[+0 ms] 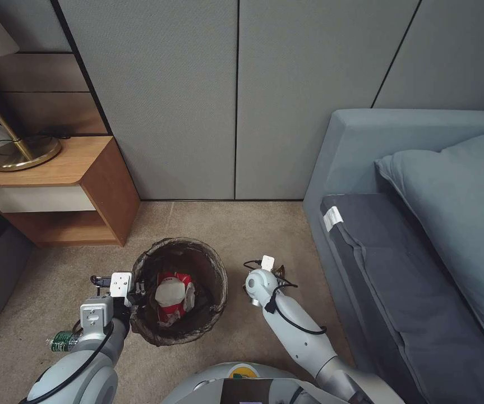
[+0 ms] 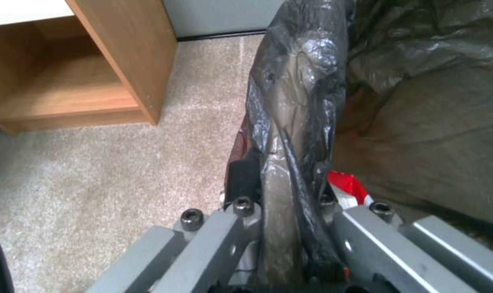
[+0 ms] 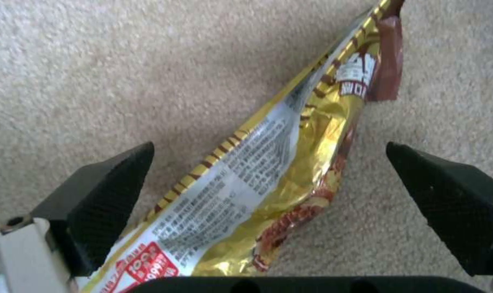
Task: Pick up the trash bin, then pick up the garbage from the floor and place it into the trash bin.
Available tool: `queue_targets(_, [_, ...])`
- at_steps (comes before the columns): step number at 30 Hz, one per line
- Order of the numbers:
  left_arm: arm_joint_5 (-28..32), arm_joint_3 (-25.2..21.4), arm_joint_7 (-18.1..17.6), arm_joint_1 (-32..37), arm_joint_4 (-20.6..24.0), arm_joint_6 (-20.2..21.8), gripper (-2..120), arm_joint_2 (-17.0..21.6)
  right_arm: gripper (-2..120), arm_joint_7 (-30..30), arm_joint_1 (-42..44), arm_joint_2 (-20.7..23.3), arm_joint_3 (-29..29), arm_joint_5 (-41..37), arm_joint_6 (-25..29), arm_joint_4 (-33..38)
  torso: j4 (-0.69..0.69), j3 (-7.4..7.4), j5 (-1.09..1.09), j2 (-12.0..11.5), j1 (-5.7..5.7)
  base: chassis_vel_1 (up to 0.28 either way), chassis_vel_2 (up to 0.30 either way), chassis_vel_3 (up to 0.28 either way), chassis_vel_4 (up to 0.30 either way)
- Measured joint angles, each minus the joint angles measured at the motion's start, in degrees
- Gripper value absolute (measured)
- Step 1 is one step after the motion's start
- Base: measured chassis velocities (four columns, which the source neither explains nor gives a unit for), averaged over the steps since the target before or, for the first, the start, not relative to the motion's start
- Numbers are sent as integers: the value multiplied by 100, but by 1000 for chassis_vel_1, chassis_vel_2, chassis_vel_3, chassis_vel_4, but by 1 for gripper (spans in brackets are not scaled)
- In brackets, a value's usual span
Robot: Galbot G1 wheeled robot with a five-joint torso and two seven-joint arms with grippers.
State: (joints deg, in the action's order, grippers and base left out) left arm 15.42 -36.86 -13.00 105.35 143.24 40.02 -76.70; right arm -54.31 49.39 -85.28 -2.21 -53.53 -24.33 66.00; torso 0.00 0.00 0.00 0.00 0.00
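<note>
The trash bin point(image 1: 220, 276), round with a dark bag liner, stands on the carpet in front of me. Red-and-white packets point(image 1: 173, 294) lie inside it. My left gripper point(image 1: 137, 292) is shut on the bin's near-left rim point(image 2: 295, 101), liner pinched between its fingers. Garbage shows in two places: a gold foil wrapper point(image 3: 268, 171) on the carpet and a green-labelled bottle point(image 1: 61, 340) beside my left arm. My right gripper point(image 1: 270, 267) points down at the floor to the right of the bin. It is open, and its black fingers point(image 3: 105, 195) straddle the wrapper without touching it.
A wooden nightstand point(image 1: 73, 185) with a brass lamp point(image 1: 20, 152) stands at the back left. A grey sofa point(image 1: 410, 252) with a cushion runs along the right. Grey wall panels point(image 1: 236, 101) close the back. Beige carpet point(image 1: 264, 224) lies between them.
</note>
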Motion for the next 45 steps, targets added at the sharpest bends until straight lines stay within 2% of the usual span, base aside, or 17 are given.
queue_targets(25, [-28, 2, -6, 13, 0, -10, 3, -28, 99, 41, 68, 4, 8, 55, 32, -69, 0, 0, 0, 0, 0, 0, 0, 0, 0])
queue_targets(27, [-29, 2, -6, 14, 0, -12, 3, -28, 91, 45, 83, 1, 10, 63, 41, -64, 0, 0, 0, 0, 0, 0, 0, 0, 0])
queue_targets(28, [-29, 2, -6, 14, 0, -12, 3, -28, 91, 45, 83, 1, 10, 63, 41, -64, 0, 0, 0, 0, 0, 0, 0, 0, 0])
queue_targets(30, [-30, 0, -6, 18, 0, -12, 3, -28, 80, 51, 95, 5, 12, 63, 41, -47, 0, 0, 0, 0, 0, 0, 0, 0, 0])
queue_targets(32, [-30, 0, -6, 18, 0, -12, 3, -28, 77, 55, 100, 9, 12, 63, 41, -38, 0, 0, 0, 0, 0, 0, 0, 0, 0])
queue_targets(33, [-31, -1, -6, 18, 0, -12, 3, -28, 69, 65, 120, 23, 10, 64, 41, 2, 0, 0, 0, 0, 0, 0, 0, 0, 0])
queue_targets(35, [-31, -1, -6, 16, 0, -12, 3, -27, 67, 68, 133, 34, 5, 61, 39, 36, 0, 0, 0, 0, 0, 0, 0, 0, 0])
queue_targets(37, [-37, -1, -6, 9, 0, -14, 3, -21, 54, 68, 163, 36, -6, 55, 36, 84, 0, 0, 0, 0, 0, 0, 0, 0, 0])
queue_targets(39, [-37, -2, -6, 7, 0, -14, 3, -19, 52, 68, 167, 33, -7, 54, 36, 85, 0, 0, 0, 0, 0, 0, 0, 0, 0])
queue_targets(41, [-37, -2, -7, 5, 0, -15, 3, -15, 41, 72, 171, 20, -7, 54, 36, 86, 0, 0, 0, 0, 0, 0, 0, 0, 0])
queue_targets(42, [-37, -2, -7, 5, 0, -15, 3, -15, 41, 72, 171, 20, -7, 54, 36, 86, 0, 0, 0, 0, 0, 0, 0, 0, 0])
queue_targets(45, [-38, -7, -6, 3, 0, -17, 3, -13, 26, 97, 165, 16, -4, 53, 38, 79, 0, 0, 0, 0, 0, 0, 0, 0, 0])
